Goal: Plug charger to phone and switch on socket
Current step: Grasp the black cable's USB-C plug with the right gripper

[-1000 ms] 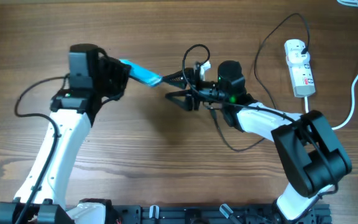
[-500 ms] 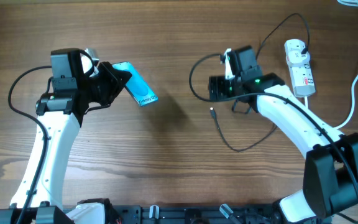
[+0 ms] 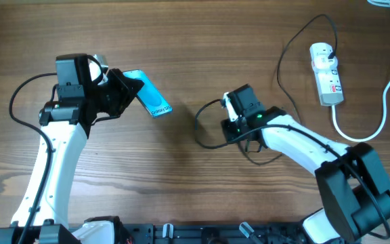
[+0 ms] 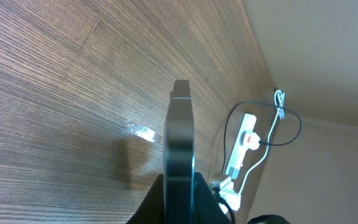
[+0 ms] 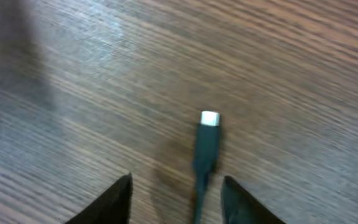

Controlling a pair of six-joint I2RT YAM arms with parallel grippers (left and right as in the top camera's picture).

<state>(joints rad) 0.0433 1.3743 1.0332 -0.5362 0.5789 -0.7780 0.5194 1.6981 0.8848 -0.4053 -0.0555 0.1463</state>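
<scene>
Overhead view, 12 o'clock at the far edge. The counter (image 3: 181, 196) is bare wood at centre and toward 6 o'clock, a wide lane between the left arm (image 3: 59, 156) and right arm (image 3: 303, 146). At 10 o'clock the left tool (image 3: 133, 88) clamps the phone (image 3: 154, 103) clear of the surface. The charger (image 3: 196, 125) cable loops at 6 o'clock of the right tool (image 5: 178, 180), then runs toward the socket (image 3: 326, 74) at 2 o'clock, fencing that corner. Its connector tip (image 5: 207, 140) lies between the spread fingers (image 5: 114, 199). The white cord (image 3: 384, 102) borders 3 o'clock.
</scene>
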